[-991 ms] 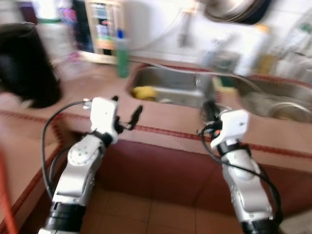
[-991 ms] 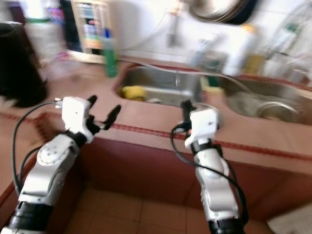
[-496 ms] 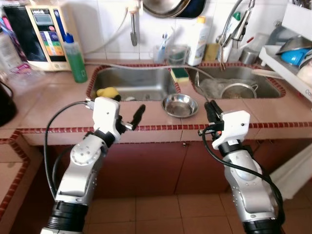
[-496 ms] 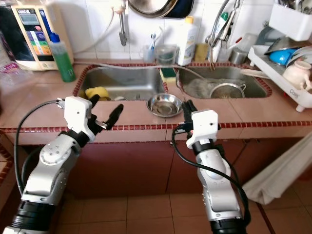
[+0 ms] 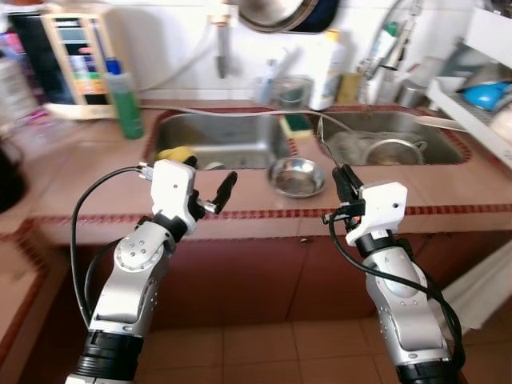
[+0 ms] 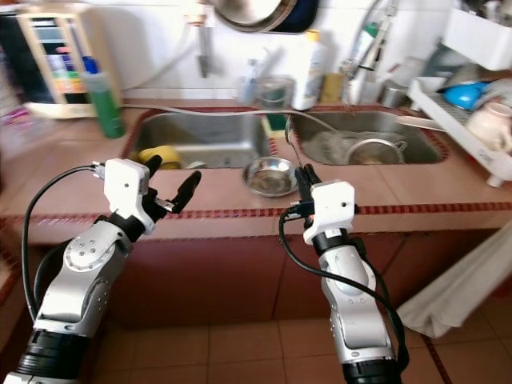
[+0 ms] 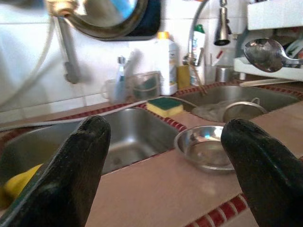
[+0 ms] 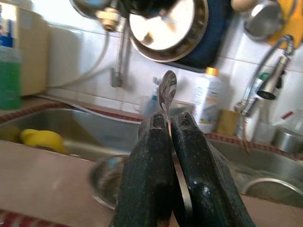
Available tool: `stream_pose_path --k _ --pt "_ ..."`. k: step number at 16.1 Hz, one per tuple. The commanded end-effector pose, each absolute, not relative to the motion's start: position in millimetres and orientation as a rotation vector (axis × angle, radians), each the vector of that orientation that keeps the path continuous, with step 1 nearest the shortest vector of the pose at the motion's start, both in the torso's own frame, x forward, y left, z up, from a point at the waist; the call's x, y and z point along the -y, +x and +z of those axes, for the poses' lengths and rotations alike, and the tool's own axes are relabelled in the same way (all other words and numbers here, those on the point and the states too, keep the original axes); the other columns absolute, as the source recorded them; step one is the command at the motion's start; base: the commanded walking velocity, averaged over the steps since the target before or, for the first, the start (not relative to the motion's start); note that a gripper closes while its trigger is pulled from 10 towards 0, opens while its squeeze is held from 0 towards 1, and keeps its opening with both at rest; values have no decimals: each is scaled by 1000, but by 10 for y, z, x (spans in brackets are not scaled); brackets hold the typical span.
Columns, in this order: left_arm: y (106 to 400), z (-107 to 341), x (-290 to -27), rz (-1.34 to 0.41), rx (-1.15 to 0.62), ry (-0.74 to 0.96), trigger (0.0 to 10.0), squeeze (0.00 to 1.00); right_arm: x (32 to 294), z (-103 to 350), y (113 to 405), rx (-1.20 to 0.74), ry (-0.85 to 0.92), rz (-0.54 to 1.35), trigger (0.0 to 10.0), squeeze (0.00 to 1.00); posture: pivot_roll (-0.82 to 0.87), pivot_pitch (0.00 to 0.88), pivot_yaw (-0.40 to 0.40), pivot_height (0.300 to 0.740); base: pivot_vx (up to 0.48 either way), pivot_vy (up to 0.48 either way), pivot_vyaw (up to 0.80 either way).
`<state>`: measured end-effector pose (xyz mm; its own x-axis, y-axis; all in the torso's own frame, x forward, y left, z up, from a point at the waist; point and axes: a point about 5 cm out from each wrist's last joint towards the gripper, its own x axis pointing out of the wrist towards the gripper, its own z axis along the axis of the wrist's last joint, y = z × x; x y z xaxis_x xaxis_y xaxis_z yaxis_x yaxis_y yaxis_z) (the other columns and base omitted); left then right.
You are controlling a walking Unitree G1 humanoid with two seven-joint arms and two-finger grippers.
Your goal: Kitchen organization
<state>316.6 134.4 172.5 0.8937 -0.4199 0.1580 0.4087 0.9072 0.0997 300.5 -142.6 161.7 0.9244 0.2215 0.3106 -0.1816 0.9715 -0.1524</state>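
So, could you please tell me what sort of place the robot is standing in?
A home kitchen, most likely: a tiled counter with a double steel sink, a faucet above it, and a dish rack beside.

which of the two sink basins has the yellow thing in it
The left sink basin, beside the green bottle; the yellow object lies there. The right basin holds a metal strainer.

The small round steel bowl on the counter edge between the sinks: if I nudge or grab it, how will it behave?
The small round steel bowl looks thin and shallow, so it is probably light and would skate on the smooth tile counter when pushed. Its polished rim will likely be slippery between the left gripper fingers. Stiff, not fragile, but it may rock or clatter.
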Motion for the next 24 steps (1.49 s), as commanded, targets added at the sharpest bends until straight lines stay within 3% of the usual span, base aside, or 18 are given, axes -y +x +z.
stream_pose_path --k 1,5,8,9,20,24 --pt "3169 1731 -1324 -439 181 73 10000 0 1429 1681 3003 360 -138 208 10000 0 -160 1 8 740 394 0 0" --pt "3166 1722 -1306 -445 179 73 10000 0 1409 1660 3006 345 -178 226 10000 0 -162 0 7 740 396 0 0" --pt "3161 1715 -1294 -449 179 72 10000 0 1405 1657 2997 349 -172 234 10000 0 -163 0 8 740 398 0 800" --pt "3158 1711 -1291 -451 179 72 10000 0 1414 1658 2996 349 -111 230 10000 0 -162 0 7 740 394 0 0" --pt "3146 1697 -1276 -458 178 77 10000 0 1410 1631 3014 321 -153 236 10000 0 -162 0 0 740 400 0 0" --pt "3137 1674 -1248 -475 162 79 10000 0 1422 1636 3012 330 -145 233 10000 0 -159 0 -3 740 307 0 -473"
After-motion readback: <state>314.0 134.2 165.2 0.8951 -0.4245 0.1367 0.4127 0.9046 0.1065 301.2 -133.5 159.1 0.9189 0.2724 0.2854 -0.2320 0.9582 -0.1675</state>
